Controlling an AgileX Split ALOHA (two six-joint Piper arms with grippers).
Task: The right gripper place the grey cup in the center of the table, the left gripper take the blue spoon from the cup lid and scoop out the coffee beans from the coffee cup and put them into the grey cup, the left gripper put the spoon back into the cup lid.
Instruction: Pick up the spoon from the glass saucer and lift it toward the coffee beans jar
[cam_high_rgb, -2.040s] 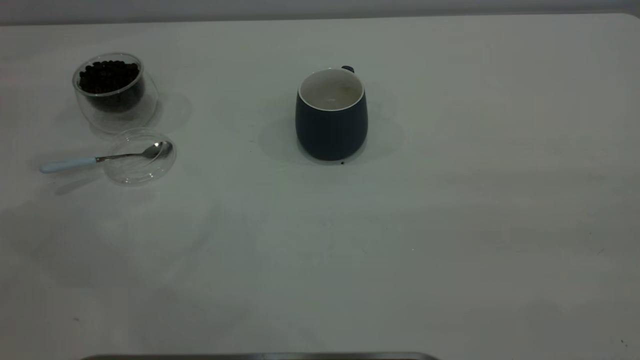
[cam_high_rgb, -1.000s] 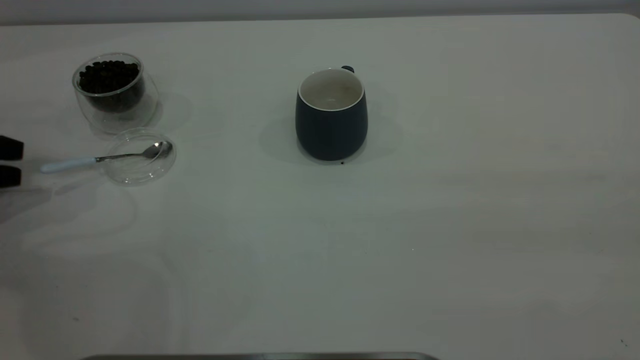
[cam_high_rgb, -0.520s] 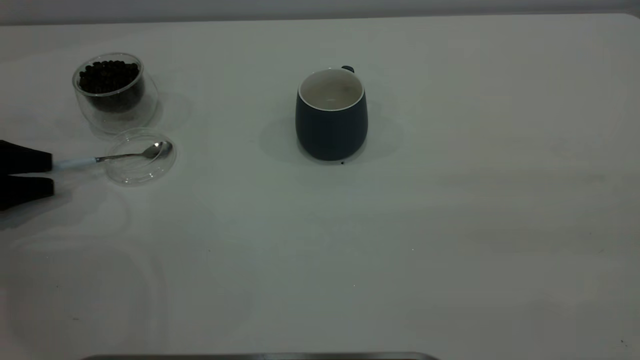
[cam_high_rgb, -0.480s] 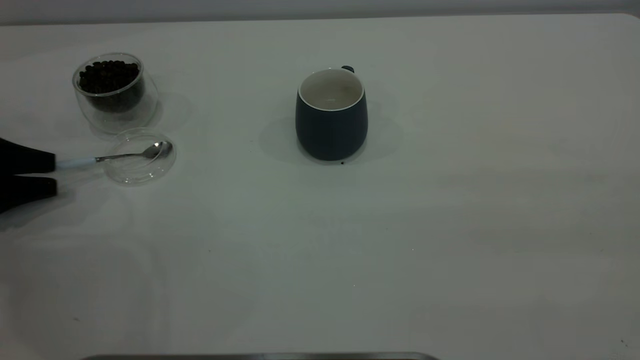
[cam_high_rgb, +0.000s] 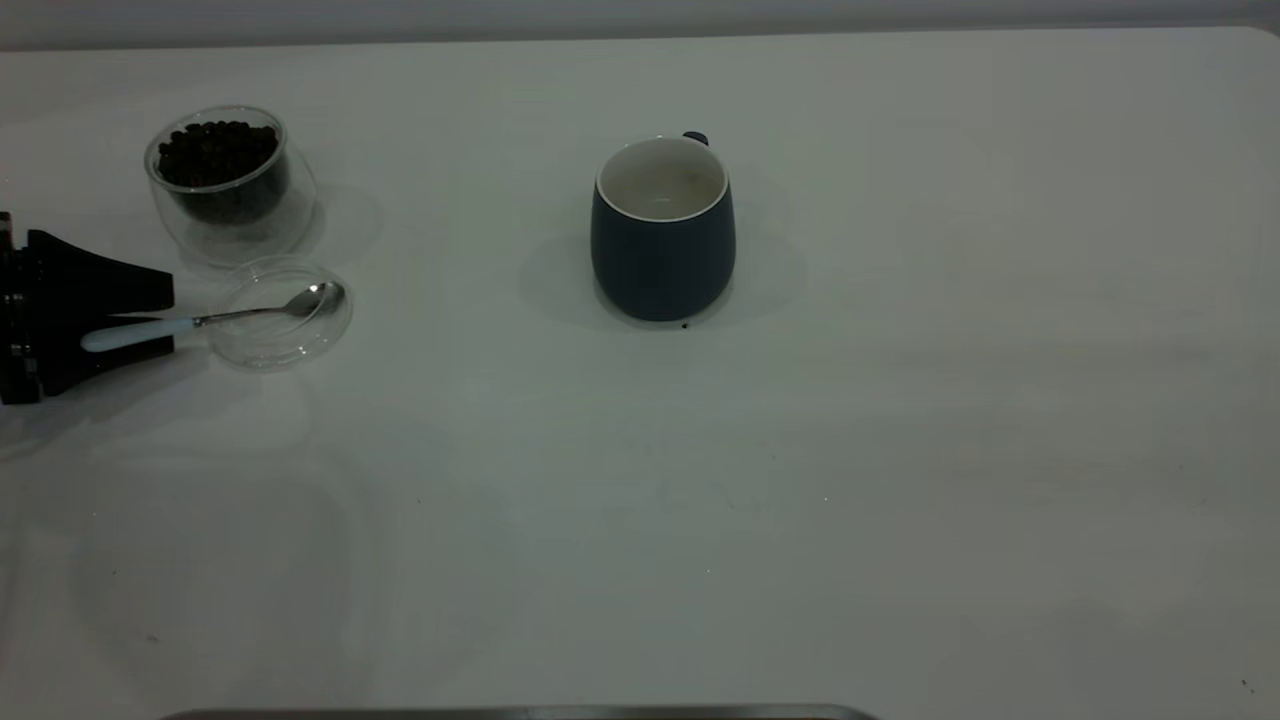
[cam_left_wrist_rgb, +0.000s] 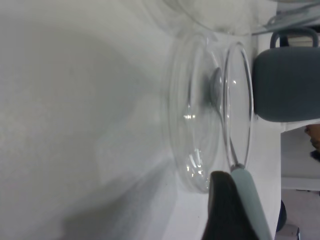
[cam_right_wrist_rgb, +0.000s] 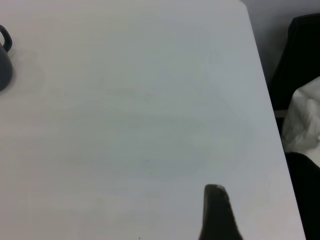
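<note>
The grey cup (cam_high_rgb: 662, 250) stands upright and empty mid-table; it also shows in the left wrist view (cam_left_wrist_rgb: 285, 85) and the right wrist view (cam_right_wrist_rgb: 2, 65). The coffee cup (cam_high_rgb: 240, 225) with coffee beans (cam_high_rgb: 218, 152) stands at the far left. The cup lid (cam_high_rgb: 285, 348) lies in front of it, with the blue spoon (cam_high_rgb: 135, 333) resting bowl-in-lid and handle pointing left. My left gripper (cam_high_rgb: 170, 322) is open, its fingers straddling the spoon handle (cam_left_wrist_rgb: 248, 200); one finger (cam_left_wrist_rgb: 225, 210) lies against it. My right gripper (cam_right_wrist_rgb: 216, 210) hangs over bare table near the right edge.
The white table (cam_high_rgb: 900, 400) stretches wide in front of and to the right of the grey cup. One stray bean (cam_high_rgb: 685, 325) lies at the grey cup's base. A dark object (cam_right_wrist_rgb: 305, 60) stands past the table's right edge.
My left gripper came in from the left edge and slid rightward along the spoon handle, which now lies between its fingers. Spoon, lid and both cups have not moved.
</note>
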